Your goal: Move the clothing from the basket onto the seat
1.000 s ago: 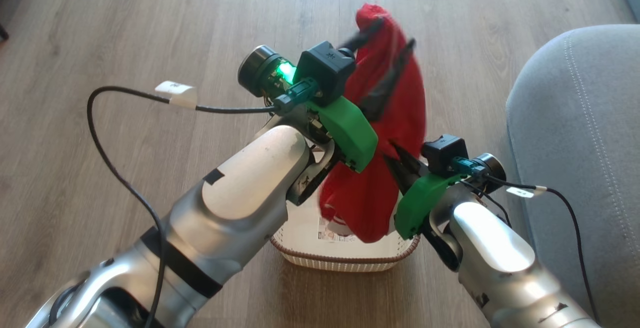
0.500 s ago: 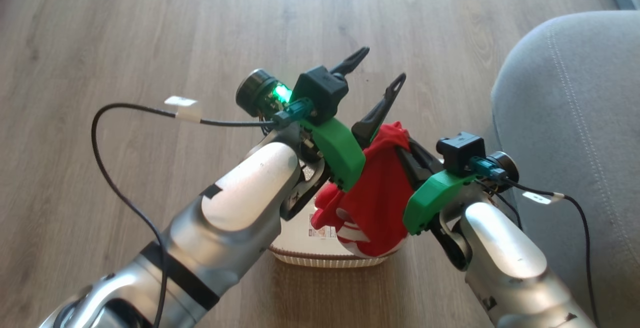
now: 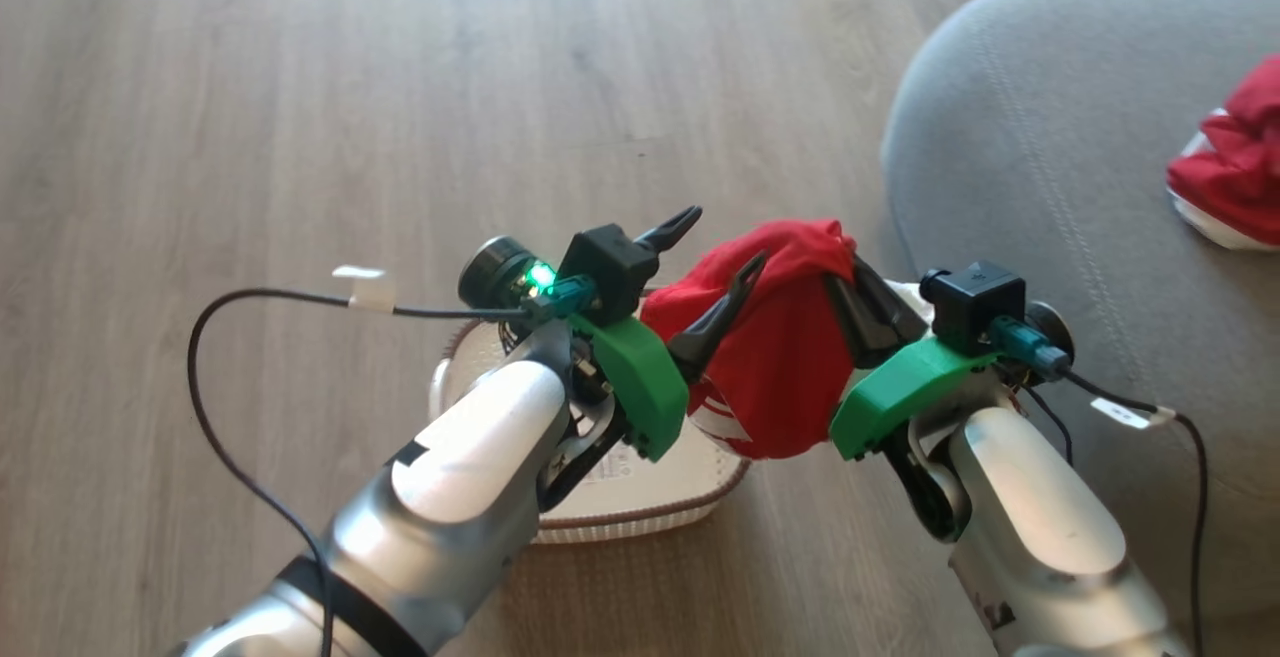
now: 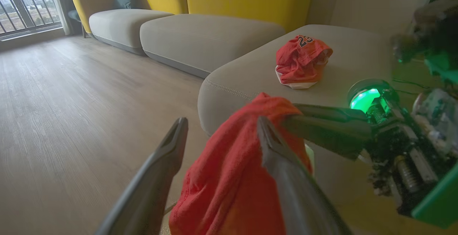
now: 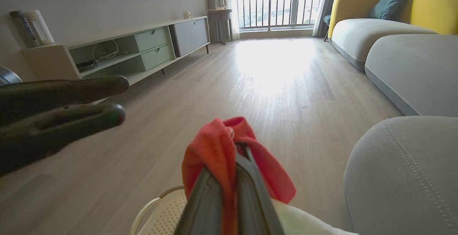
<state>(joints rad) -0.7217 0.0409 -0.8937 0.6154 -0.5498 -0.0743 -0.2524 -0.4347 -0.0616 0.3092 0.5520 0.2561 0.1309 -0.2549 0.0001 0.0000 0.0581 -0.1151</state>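
Observation:
One piece of the red clothing (image 3: 780, 357) hangs bunched from my right gripper (image 3: 838, 272), which is shut on its top fold over the cream basket (image 3: 640, 512). In the right wrist view the shut fingers (image 5: 247, 177) pinch the red cloth (image 5: 214, 149). My left gripper (image 3: 715, 249) stands open right beside the clothing, one finger lying across its front; the wrist view shows the cloth (image 4: 229, 185) between and behind its spread fingertips (image 4: 177, 131). A second red piece (image 3: 1230, 177) with dark numbers (image 4: 304, 41) lies on the grey seat (image 3: 1040, 167).
The basket's perforated wall and handle (image 5: 161, 210) sit on the wood floor (image 3: 300, 87) just left of the seat's rounded corner (image 5: 400, 170). Grey and yellow sofa sections (image 4: 200, 34) stand behind. A low cabinet (image 5: 136, 49) lines the far wall.
My left gripper has opened and let go of the clothing, which dropped from stretched upward to hanging from the right gripper. Both arms and the camera have swung toward the seat.

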